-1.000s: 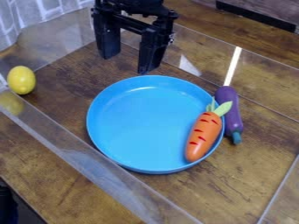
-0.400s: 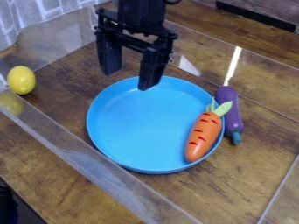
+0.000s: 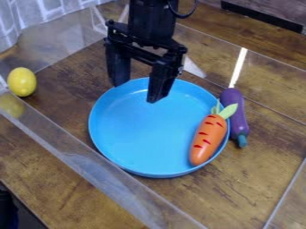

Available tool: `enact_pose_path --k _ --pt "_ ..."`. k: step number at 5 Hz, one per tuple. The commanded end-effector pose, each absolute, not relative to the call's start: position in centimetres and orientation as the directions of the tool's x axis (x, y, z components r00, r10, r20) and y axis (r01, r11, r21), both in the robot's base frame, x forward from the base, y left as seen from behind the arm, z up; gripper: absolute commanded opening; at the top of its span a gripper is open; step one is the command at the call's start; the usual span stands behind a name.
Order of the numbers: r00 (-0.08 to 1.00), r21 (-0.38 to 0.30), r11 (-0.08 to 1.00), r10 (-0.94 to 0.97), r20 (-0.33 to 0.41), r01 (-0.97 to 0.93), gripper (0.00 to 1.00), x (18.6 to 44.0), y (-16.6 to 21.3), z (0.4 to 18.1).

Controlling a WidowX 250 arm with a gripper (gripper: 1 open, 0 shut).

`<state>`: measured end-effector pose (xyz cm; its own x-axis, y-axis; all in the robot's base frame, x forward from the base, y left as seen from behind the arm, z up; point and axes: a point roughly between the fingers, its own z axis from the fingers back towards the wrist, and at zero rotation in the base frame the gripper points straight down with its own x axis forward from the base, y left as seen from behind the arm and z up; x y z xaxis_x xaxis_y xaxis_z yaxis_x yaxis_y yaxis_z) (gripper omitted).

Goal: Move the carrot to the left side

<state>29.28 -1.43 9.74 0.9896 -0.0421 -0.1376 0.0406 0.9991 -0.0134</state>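
The carrot (image 3: 208,139) is small, orange and tapered, with short dark ridges across its body and a green leafy top. It lies on its side in the blue plate (image 3: 141,134), along the right part as the camera sees it, its rounded tip pointing toward the bottom of the view. Its leafy end points up and slightly right, reaching the plate's rim.

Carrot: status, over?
Claw open, empty, above far side of blue plate. Carrot on plate's right side in the image, leafy top over the rim. Nothing seen blocking the carrot from above.
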Motion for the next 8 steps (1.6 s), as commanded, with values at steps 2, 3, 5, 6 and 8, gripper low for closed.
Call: enact_pose_path --k 2,3,5,6,8 --pt "0.99 -0.02 0.997 -0.08 -0.112 0.078 1.0 29.7 -2.8 9.4" --pt "0.989 -0.025 0.996 -0.09 -0.116 0.088 1.0 29.8 -3.2 8.9" --pt "0.986 -0.033 0.993 -0.12 -0.115 0.117 1.0 30.2 -4.4 8.0" --pt "0.985 -0.036 0.991 -0.132 -0.108 0.129 1.0 30.5 -5.2 7.7" --pt "0.983 -0.038 0.986 -0.163 -0.083 0.161 1.0 31.2 -7.0 7.4"
